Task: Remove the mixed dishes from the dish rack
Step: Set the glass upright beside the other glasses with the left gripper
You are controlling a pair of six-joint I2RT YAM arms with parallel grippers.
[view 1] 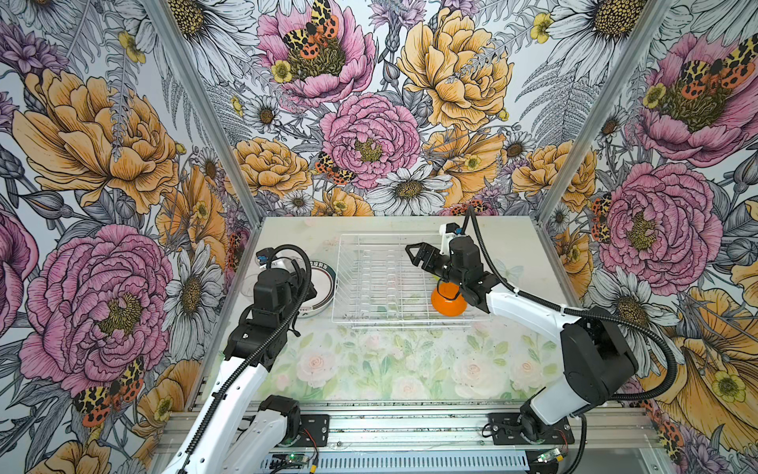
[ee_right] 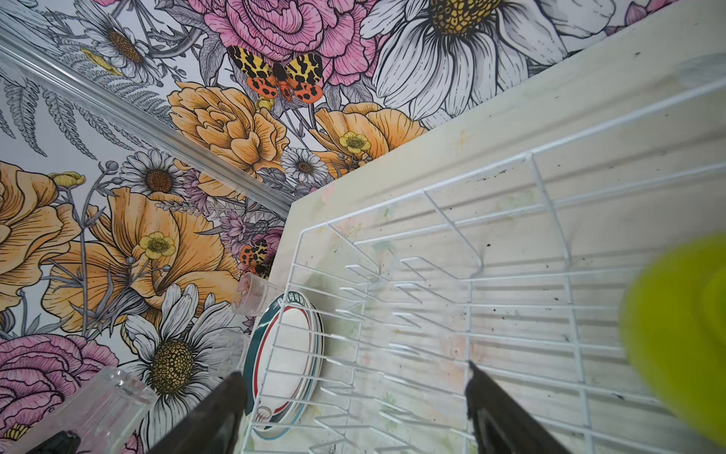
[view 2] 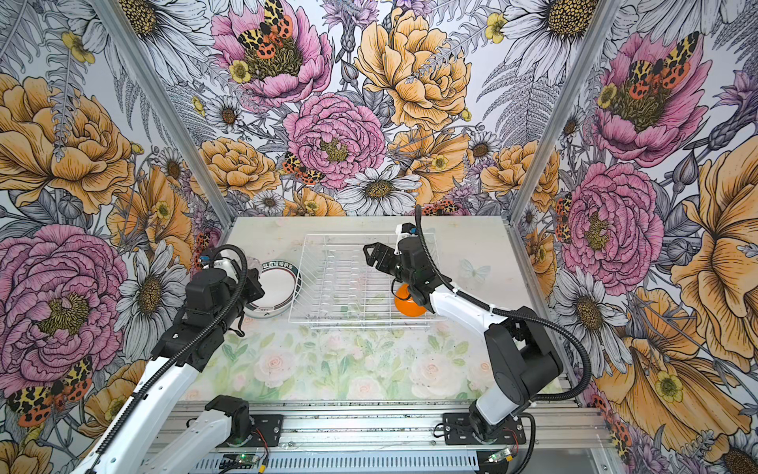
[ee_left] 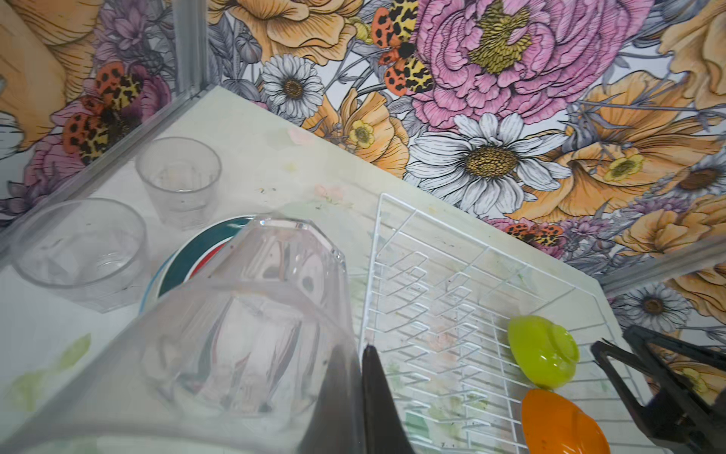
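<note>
At the near side of the table (view 1: 389, 369), the printed mat lies bare. Just beyond it, the left gripper (ee_left: 353, 373) is pinched shut on the wall of 1 clear tumbler (ee_left: 251, 322), near its mouth, with the base pointing away. In the left wrist view the tumbler hangs tilted over the stacked plates (view 1: 324, 287), which lie on the table just left of the dish rack (view 1: 377, 279).

2 bowls are left in the rack, at its near right corner. The orange bowl (view 1: 447, 305) sits dome-up, and the lime-green bowl (ee_left: 542, 351) is tipped against it, touching. The right gripper (view 1: 418, 254) hovers above the rack's middle, jaws wide and holding nothing. Farthest back, by the left wall, 2 more tumblers (ee_left: 178, 181) (ee_left: 82, 247) stand upright on the table.

The main risk is the thin pinch on slick plastic, because the tumbler could swivel or slip out. If it is let go while tilted over the plates, it would likely land on their rim and roll, perhaps into the 2 standing tumblers. On the right, wide jaws coming down could catch the rack's wires and drag the light rack. A smooth bowl dome may squirt free, and lifting 1 bowl will likely shift the other.
</note>
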